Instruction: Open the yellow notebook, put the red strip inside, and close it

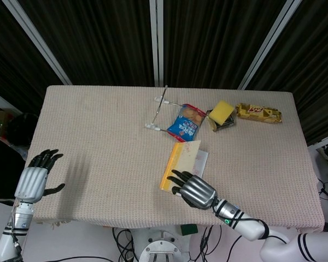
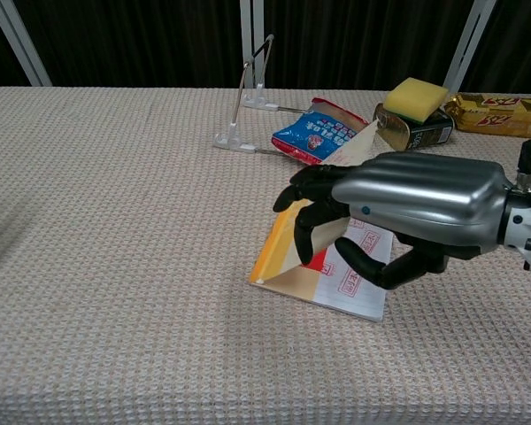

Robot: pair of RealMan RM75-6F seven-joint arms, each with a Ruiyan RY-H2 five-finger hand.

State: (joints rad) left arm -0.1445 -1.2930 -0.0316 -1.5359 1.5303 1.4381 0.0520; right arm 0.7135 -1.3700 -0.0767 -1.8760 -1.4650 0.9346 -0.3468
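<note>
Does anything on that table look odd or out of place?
Only the notebook: its yellow cover stands tilted, half shut, with the right hand's fingers on it and a bit of the red strip showing inside. The snack bag lies crumpled; nothing looks spilled.

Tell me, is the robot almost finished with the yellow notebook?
Nearly. The red strip already lies inside the yellow notebook. The right robot hand is touching the half-raised cover, which is tilted, not flat. Shutting it fully is left. The left robot hand is idle.
</note>
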